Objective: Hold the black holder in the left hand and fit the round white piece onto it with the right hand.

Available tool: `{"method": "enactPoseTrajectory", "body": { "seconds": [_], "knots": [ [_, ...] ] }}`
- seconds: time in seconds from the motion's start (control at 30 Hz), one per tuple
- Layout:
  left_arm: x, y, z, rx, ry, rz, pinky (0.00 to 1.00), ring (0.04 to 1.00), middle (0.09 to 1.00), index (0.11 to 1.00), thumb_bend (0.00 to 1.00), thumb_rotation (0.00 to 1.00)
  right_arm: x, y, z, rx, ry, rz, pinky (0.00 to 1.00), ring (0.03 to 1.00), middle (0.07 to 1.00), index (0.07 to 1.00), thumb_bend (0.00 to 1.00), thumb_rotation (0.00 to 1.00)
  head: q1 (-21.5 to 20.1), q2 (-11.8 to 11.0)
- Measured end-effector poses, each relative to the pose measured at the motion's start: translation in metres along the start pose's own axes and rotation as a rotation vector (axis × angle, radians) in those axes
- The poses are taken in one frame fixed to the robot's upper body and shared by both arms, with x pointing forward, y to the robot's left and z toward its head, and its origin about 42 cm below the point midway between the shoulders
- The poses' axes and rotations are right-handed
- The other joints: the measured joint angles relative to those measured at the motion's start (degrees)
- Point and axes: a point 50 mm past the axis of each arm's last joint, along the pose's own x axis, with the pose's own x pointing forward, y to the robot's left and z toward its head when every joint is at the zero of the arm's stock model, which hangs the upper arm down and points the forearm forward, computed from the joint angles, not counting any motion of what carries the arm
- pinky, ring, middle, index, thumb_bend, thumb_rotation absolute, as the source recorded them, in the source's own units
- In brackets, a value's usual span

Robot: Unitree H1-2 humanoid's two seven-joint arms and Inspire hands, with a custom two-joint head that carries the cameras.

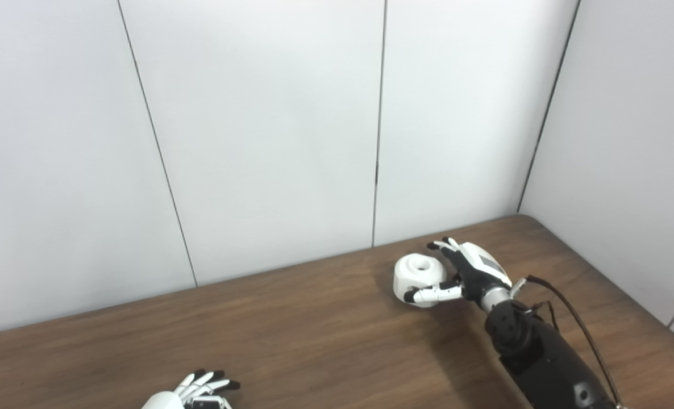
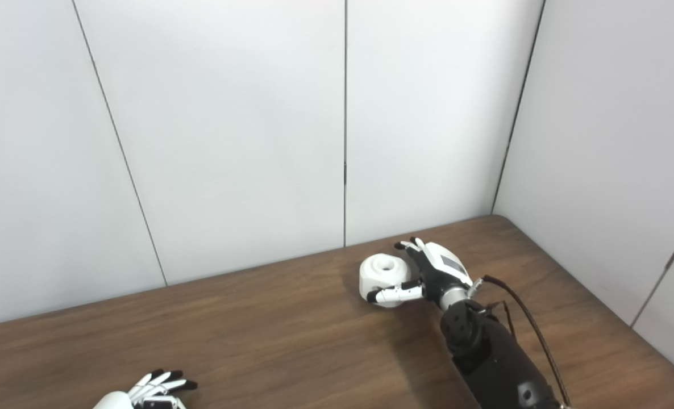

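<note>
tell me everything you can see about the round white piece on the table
The round white piece is a squat, smooth, matte cylinder with rounded edges, likely plastic, with a round hollow in its top face. It sits upright on the brown wooden table, toward the far right, near the wall. The right hand is at its right side, thumb across its front and fingers behind it. Whether it is gripped firmly cannot be told. Nothing else touches it.

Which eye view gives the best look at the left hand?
The left eye view, slightly: the left hand shows its spread fingers and a bit of the palm above the bottom edge. The right eye view shows the same hand nearer the corner and cropped about the same. It holds nothing in either; no black holder is visible.
</note>
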Motion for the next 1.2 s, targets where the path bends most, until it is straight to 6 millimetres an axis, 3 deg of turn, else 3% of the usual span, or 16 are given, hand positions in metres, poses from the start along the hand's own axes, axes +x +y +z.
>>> {"method": "enactPoseTrajectory", "body": {
  "seconds": [0.17, 0.33, 0.43, 0.47, 0.57, 1.2],
  "knots": [
    [0.000, 0.000, 0.000, 0.000, 0.001, -0.001, 1.00, 0.942, 0.853, 0.480, 0.51, 0.05, 0.000, 0.000, 0.000, -0.003, 0.000, 0.000, 0.96, 1.000, 1.000, 0.832, 0.94, 0.49, 0.1, 0.2],
    [-0.001, 0.000, 0.000, 0.000, 0.001, -0.001, 1.00, 0.942, 0.857, 0.480, 0.51, 0.05, -0.001, 0.002, 0.000, 0.000, 0.004, -0.022, 0.91, 1.000, 1.000, 0.703, 0.84, 0.35, 0.2, 0.2],
    [-0.001, 0.000, 0.000, 0.000, 0.001, 0.000, 1.00, 0.941, 0.855, 0.480, 0.51, 0.05, -0.001, 0.007, -0.003, -0.003, 0.016, -0.058, 0.85, 1.000, 0.999, 0.615, 0.75, 0.27, 0.2, 0.2],
    [-0.001, 0.000, 0.000, 0.000, 0.001, 0.000, 1.00, 0.938, 0.852, 0.480, 0.51, 0.05, -0.001, 0.009, -0.005, -0.009, 0.023, -0.071, 0.83, 1.000, 0.991, 0.542, 0.61, 0.20, 0.3, 0.3],
    [-0.001, 0.000, 0.000, -0.001, 0.000, 0.001, 1.00, 0.939, 0.853, 0.480, 0.51, 0.05, -0.002, 0.011, -0.009, -0.014, 0.027, -0.113, 0.81, 1.000, 0.976, 0.493, 0.52, 0.15, 0.3, 0.2],
    [-0.002, 0.000, -0.001, -0.005, 0.000, 0.002, 1.00, 0.946, 0.857, 0.480, 0.51, 0.05, -0.006, 0.015, -0.009, -0.014, 0.018, -0.166, 0.79, 1.000, 0.944, 0.483, 0.51, 0.14, 0.3, 0.6]
  ]
}}
